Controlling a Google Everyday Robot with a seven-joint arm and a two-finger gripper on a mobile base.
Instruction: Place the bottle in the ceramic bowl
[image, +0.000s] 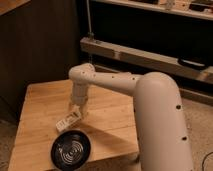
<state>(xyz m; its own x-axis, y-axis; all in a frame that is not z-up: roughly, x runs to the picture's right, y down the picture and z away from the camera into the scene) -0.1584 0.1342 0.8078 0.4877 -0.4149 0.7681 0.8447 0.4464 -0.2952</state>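
The small white bottle (67, 122) lies on its side on the wooden table (40, 107), near the front left, pointing diagonally. The black ceramic bowl (71, 148) with pale rings sits just in front of it, near the table's front edge, with nothing in it. My gripper (78, 112) hangs from the white arm directly over the bottle's upper right end, several centimetres above it and not touching it. The bottle rests outside the bowl, a short gap behind its rim.
My large white arm (150, 100) reaches in from the right over the table. Behind the table stands a dark cabinet wall (45, 40) and a low metal shelf rail (140, 55). Speckled floor (200, 130) lies to the right.
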